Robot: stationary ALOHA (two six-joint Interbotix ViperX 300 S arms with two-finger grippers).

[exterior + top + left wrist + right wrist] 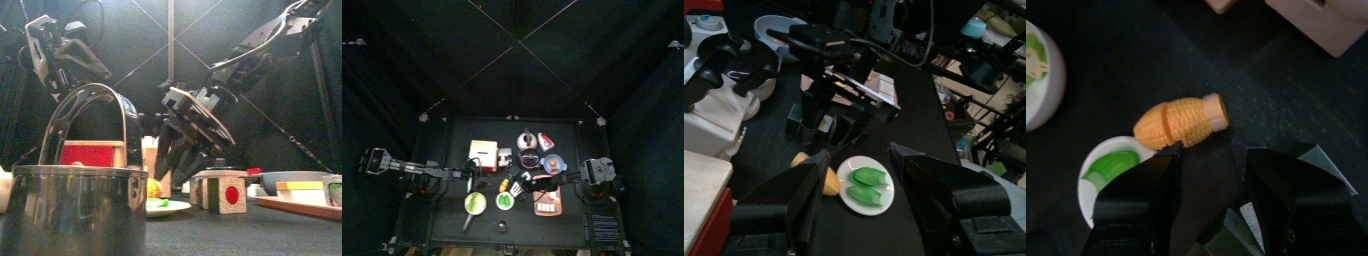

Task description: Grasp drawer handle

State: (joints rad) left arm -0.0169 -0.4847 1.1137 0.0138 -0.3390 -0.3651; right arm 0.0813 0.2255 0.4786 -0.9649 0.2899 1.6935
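Two black arms low over a table full of toys.

Drawer (484, 152) sitting on the table's left half, tan with a red face, handle untouched. Left gripper (855, 195) hanging with jaws spread wide to the left of a white plate (866, 186) with green food on it, just in front of the drawer. Right gripper (1211, 185) reaching in near the middle, jaws also spread apart, empty, right above an orange toy (1182, 119). Big shiny pot (74, 205) up close at the front.

Drawer (91, 153) half behind metal pot (74, 205)
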